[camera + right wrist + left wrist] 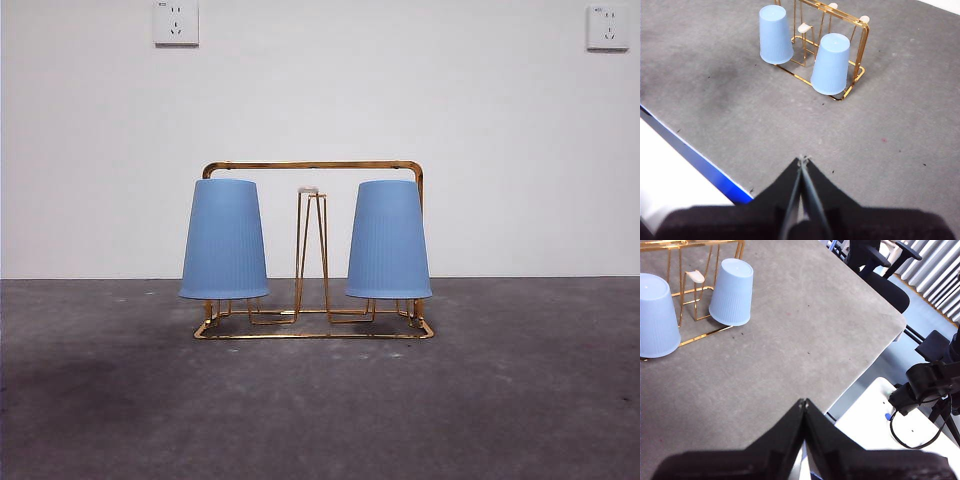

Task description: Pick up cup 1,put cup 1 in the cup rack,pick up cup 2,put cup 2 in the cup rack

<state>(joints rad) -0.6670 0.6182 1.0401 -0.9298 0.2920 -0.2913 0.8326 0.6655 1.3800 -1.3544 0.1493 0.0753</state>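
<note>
Grey, mottled and faintly speckled, the bench (100, 400) fills the lower part of the front view and runs back to a plain white wall (90, 150) carrying 2 white sockets (176, 22) near its top. The cup rack (312, 166), gold wire with an arched rectangular frame and a flat base loop, stands on the bench at the middle of the front view. Cup 1 (224, 240), pale blue and ribbed, sits upside down over a prong at 1 end of the rack, its rim held just above the base loop. Cup 2 (388, 240), the same colour and shape, sits inverted the same way at the other end. Between them the middle prong (310, 250) stands bare, with a pale tip. The left gripper (804, 401) hangs over the bench near its edge, well apart from the rack, jaws pressed together on nothing. The right gripper (802, 160) hangs over open bench, also well apart from the rack, jaws likewise together and holding nothing.
</note>
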